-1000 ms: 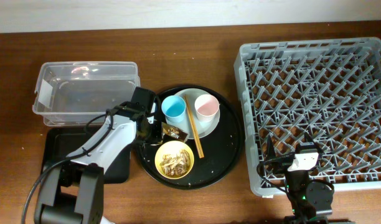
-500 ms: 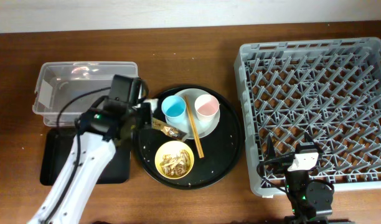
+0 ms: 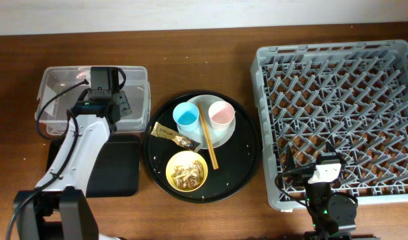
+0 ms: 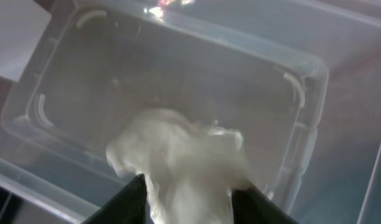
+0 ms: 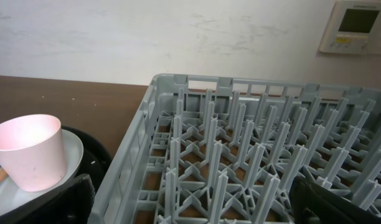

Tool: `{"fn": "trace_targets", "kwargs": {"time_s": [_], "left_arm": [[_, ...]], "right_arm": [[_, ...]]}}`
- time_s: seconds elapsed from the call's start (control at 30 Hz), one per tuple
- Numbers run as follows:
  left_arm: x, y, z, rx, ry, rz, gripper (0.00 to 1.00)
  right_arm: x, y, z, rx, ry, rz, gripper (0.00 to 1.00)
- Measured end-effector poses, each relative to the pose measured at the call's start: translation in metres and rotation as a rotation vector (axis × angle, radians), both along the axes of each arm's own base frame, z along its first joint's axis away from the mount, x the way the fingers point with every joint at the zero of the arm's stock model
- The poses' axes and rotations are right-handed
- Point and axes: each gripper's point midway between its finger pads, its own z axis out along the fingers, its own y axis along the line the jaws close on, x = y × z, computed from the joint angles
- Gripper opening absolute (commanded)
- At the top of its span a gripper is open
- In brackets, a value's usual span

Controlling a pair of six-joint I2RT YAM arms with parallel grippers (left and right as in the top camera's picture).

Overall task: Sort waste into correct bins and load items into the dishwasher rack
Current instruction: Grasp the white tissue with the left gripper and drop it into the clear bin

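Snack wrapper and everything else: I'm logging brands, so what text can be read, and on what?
Brown-and-gold snack wrapper: print too small to read.
White wall panel with a screen: too blurred to read.
White label on the clear rectangular plastic box: nothing legible.

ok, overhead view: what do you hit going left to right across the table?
clear box → snack wrapper → blue cup → chopsticks → pink cup → dishwasher rack
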Motion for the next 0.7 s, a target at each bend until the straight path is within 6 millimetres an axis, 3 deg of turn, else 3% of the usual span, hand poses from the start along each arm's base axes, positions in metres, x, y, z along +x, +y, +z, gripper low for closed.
{"fn": "trace_targets", "kwargs": {"time_s": [0.13, 0.3, 0.37, 0.47, 0.6, 0.7], "left_arm": [[0.005, 0.000, 0.003, -0.003, -0.026, 0.003, 0.59], [-0.006, -0.012, 0.012, -0.063, -0.014, -0.036, 0.45], [-0.025, -0.037, 0.036, -0.196, -0.023, -0.122, 0.44], [-0.054, -0.079, 0.078, -0.398, -0.066, -0.268, 0.30], [-0.082, -0.115, 0.072, -0.529, 0.032, -0.333, 0.26], [-0.096, -0.140, 0.052, -0.580, 0.094, -0.330, 0.26]], "right_arm": [[0.000, 0.000, 0.000, 0.000, 0.000, 0.000, 0.98], [0.000, 0.000, 0.000, 0.000, 0.000, 0.000, 0.98], [0.000, 0.000, 0.000, 0.000, 0.000, 0.000, 0.98], [0.000, 0.000, 0.000, 0.000, 0.000, 0.000, 0.98], [0.000, 0.000, 0.000, 0.000, 0.000, 0.000, 0.98], [0.000, 0.000, 0.000, 0.000, 0.000, 0.000, 0.98]]}}
